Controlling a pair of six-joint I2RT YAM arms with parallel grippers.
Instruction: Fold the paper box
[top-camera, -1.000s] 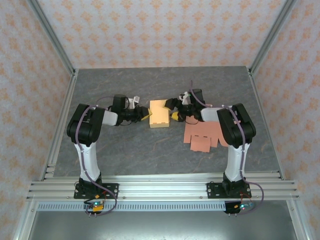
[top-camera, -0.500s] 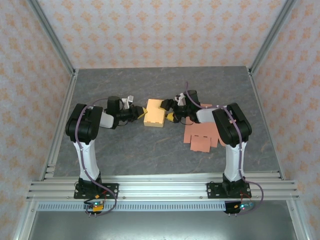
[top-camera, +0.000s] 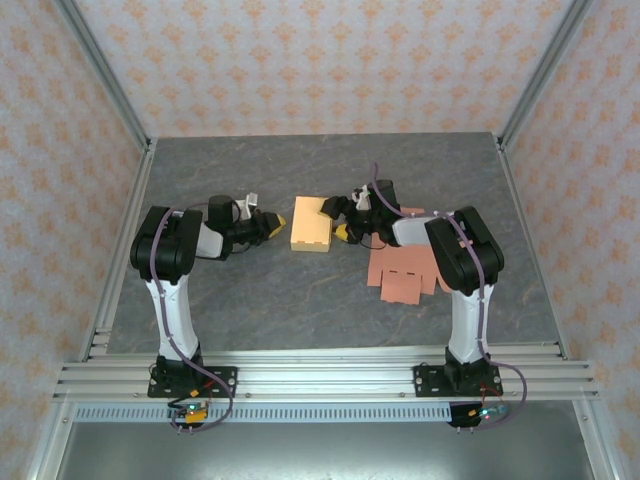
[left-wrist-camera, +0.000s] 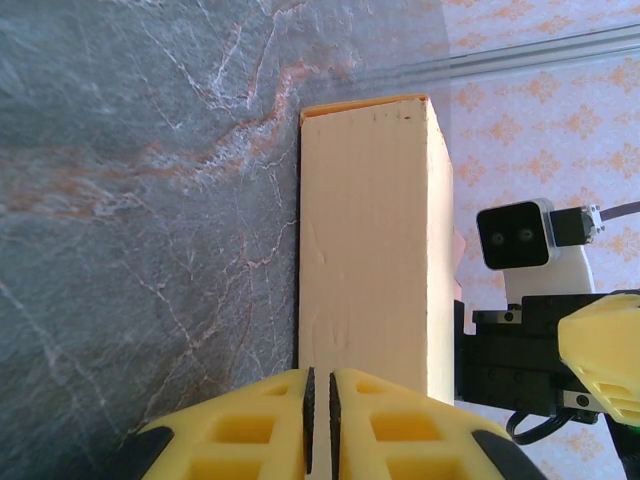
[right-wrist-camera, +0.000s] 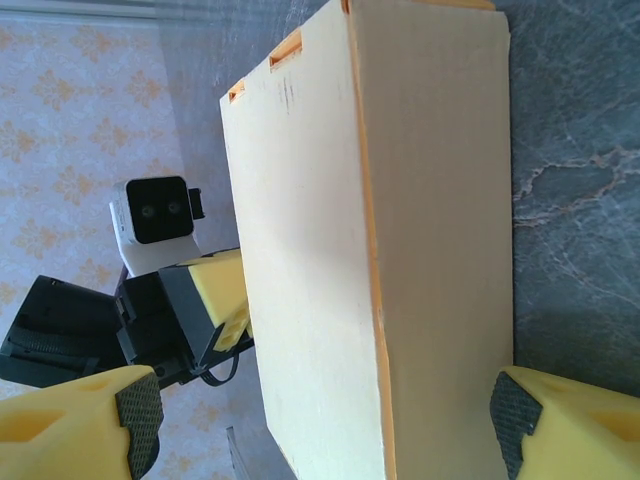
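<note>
Your grey stone-patterned table (top-camera: 300, 300) carries a flat pink cardboard blank (top-camera: 405, 272) by the right arm. The folded yellow paper box (top-camera: 311, 223) lies mid-table between both grippers. Your right gripper (top-camera: 337, 220) stands released, straddling one end of the box. Your left gripper (top-camera: 268, 224) is clenched on nothing, just beside the other end.

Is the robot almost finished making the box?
Nearly, it seems. Done: the yellow box sits on the table as a closed block. In hand: the right fingers stand open either side of it; the left fingers are shut, apart from it. Left: a flat pink cardboard sheet by the right arm is not yet folded.
</note>
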